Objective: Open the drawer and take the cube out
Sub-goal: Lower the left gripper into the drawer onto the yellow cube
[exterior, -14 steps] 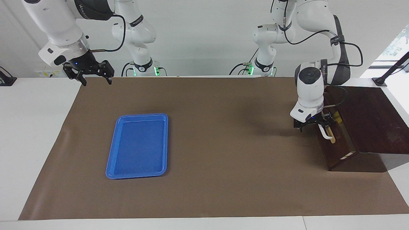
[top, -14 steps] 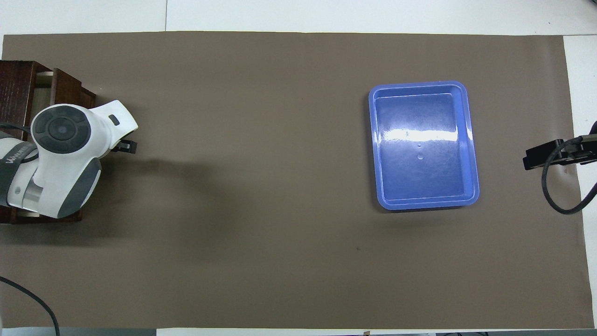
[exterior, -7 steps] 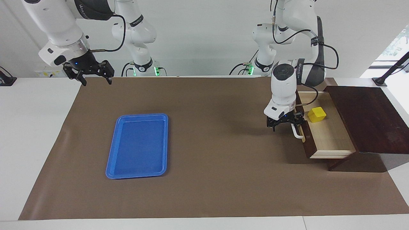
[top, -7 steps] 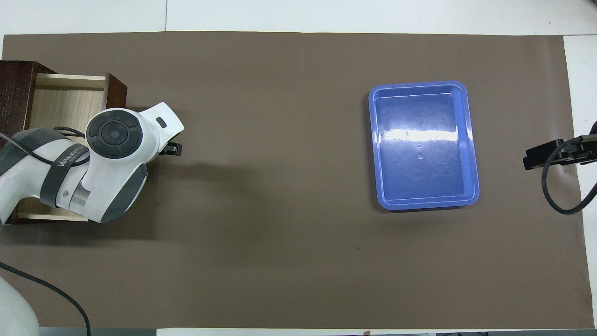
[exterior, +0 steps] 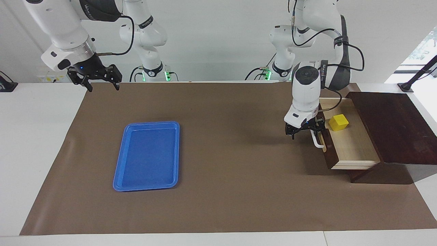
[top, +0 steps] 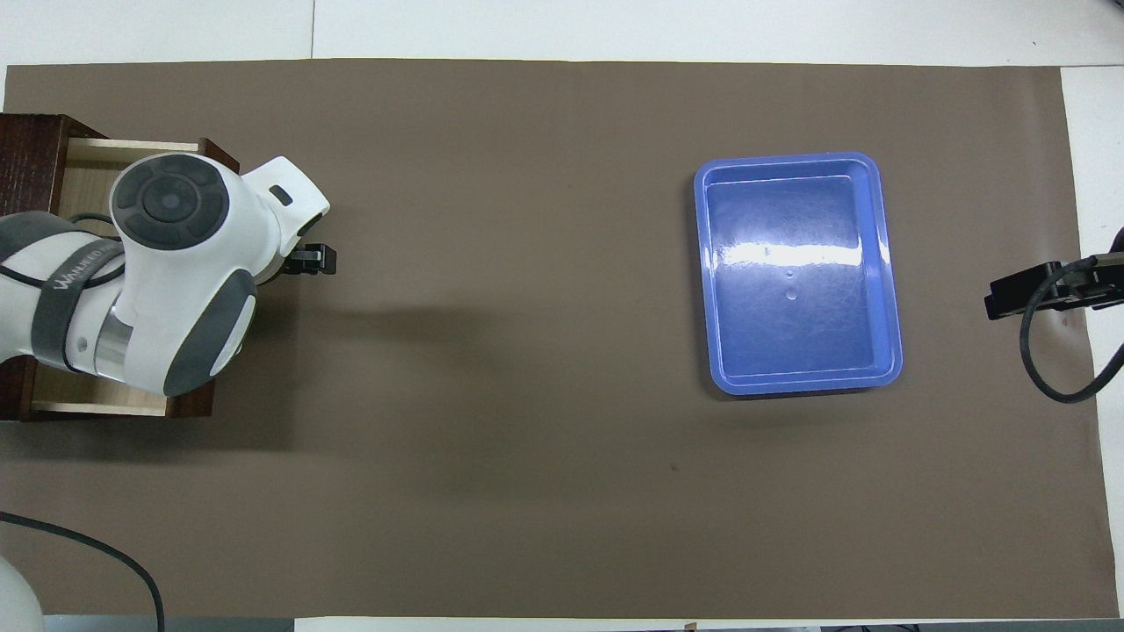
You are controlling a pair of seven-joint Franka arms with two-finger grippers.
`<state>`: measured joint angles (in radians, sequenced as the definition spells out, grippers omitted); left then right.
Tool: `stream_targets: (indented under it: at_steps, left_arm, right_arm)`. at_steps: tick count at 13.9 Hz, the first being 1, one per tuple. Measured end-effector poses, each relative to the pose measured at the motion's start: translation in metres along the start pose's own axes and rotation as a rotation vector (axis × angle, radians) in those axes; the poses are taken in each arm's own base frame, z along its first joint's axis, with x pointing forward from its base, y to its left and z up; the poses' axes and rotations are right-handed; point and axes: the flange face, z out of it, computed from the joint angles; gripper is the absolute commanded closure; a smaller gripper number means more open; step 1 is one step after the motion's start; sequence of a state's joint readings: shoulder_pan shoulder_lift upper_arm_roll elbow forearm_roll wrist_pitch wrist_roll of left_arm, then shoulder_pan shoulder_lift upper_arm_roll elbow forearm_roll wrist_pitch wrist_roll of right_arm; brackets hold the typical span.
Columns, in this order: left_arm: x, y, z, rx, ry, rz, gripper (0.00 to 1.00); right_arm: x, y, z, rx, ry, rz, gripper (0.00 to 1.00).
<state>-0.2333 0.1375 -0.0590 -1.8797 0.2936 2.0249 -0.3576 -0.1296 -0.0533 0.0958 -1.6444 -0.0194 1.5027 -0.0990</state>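
Observation:
The drawer [exterior: 353, 147] stands pulled out of its dark wooden box [exterior: 392, 126] at the left arm's end of the table, its pale interior showing. The yellow cube [exterior: 338, 122] lies in the drawer, in the part nearer to the robots. My left gripper [exterior: 306, 133] is at the white handle [exterior: 318, 143] on the drawer's front. In the overhead view the left arm covers the cube and most of the drawer [top: 132, 147]; only part of the left gripper [top: 309, 260] shows. My right gripper [exterior: 102, 87] is open and empty, and waits in the air over the mat's edge at its own end.
A flat blue tray [exterior: 146, 157] lies empty on the brown mat toward the right arm's end, also in the overhead view [top: 795, 272]. The right gripper [top: 1032, 294] shows at the overhead view's edge. The mat between tray and drawer is bare.
The drawer has gone from almost shut to pulled well out, with the left gripper at its handle, and the cube has come into view. Since half a second ago the drawer is still. The right arm is unmoved.

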Motion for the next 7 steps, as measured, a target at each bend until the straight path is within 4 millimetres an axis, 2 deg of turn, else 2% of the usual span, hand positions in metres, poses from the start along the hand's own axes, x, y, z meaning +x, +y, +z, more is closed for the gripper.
stream_targets:
  at_steps: [2,3,5,7]
  left_arm:
    - [0.01,-0.017,-0.037,-0.023,-0.03,-0.134,0.0]
    - [0.015,-0.034,-0.05,-0.031,-0.046,-0.244,0.0]
    - [0.021,-0.084,-0.057,-0.056,-0.07,-0.504,0.0]
    - [0.018,-0.13,-0.052,-0.064,-0.104,-0.721,0.0]
  right_arm:
    - [0.0,0.0,0.0,0.0,0.0,0.0,0.0]
    - [0.0,0.0,0.0,0.0,0.0,0.0,0.0]
    - [0.0,0.0,0.0,0.0,0.0,0.0,0.0]
    - [0.0,0.0,0.0,0.0,0.0,0.0,0.0]
